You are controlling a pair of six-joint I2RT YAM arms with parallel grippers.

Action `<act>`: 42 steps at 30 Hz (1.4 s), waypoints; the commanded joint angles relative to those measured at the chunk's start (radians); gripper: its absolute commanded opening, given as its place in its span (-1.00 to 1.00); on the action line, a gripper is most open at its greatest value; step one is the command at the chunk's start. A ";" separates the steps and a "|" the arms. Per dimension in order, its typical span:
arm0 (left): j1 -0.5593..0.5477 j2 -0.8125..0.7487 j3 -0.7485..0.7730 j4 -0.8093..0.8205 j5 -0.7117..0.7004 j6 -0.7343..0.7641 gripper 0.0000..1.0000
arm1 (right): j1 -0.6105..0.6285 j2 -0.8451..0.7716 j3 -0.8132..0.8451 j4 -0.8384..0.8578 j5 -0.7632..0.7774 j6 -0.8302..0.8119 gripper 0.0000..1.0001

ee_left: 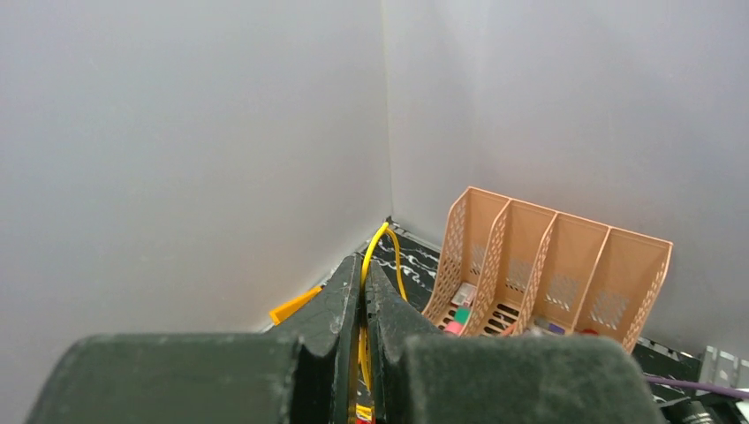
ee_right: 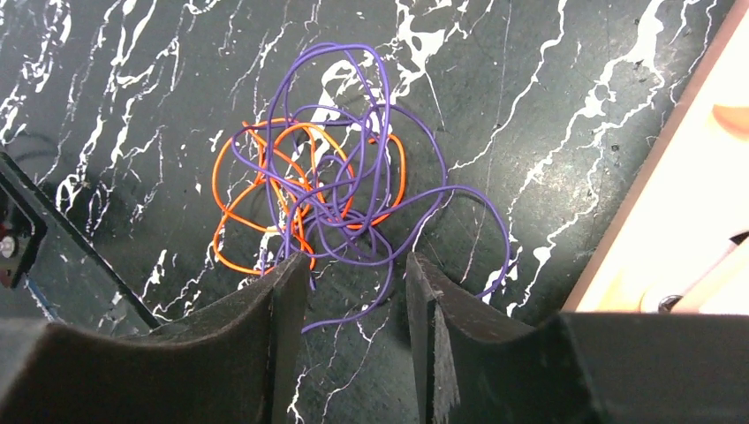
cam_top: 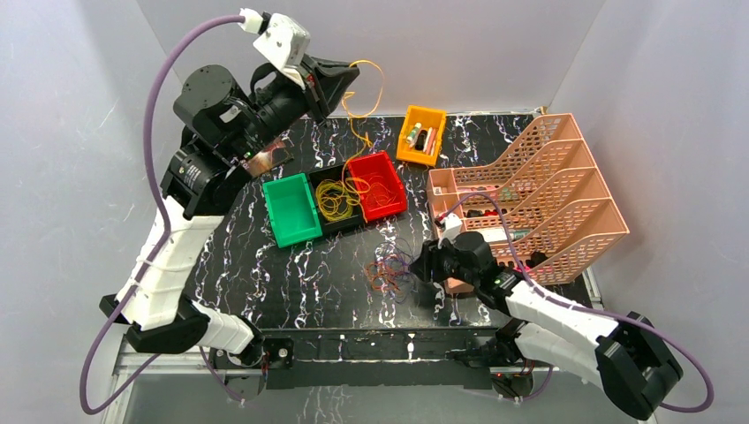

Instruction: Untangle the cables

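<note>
Left gripper [ee_left: 363,269]: pinched shut on yellow cable [ee_left: 362,358], raised at 11 o'clock.
Right gripper [ee_right: 358,265]: half-open, nothing gripped, low at near edge of tangle [ee_right: 327,194].
Tangle: purple and orange, on table [cam_top: 265,283], 6 o'clock of bins [cam_top: 291,212].
Technique: take one outer orange loop, draw slowly.
Room: open toward 9 o'clock; rack [cam_top: 565,190] crowding 3 o'clock.

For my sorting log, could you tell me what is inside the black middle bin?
A coil of yellow wire lies in the black bin; one strand appears to rise from it to the left gripper. The coil hides whatever is underneath.
</note>
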 commanded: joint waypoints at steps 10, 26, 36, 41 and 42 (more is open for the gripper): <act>-0.002 0.008 0.040 -0.042 -0.053 0.046 -1.00 | 0.002 -0.304 0.124 0.005 0.076 -0.106 0.32; -0.001 0.028 -0.045 -0.133 -0.358 0.095 -1.00 | 0.003 -0.306 0.220 -0.069 0.037 -0.142 0.37; 0.050 0.063 -0.103 -0.098 -0.430 0.155 -1.00 | 0.002 -0.303 0.205 -0.066 0.032 -0.128 0.40; 0.137 0.081 -0.151 -0.061 -0.339 0.122 -1.00 | 0.004 -0.299 0.200 -0.067 0.029 -0.124 0.40; 0.150 0.084 -0.163 -0.052 -0.328 0.113 -1.00 | 0.002 -0.300 0.198 -0.066 0.028 -0.121 0.40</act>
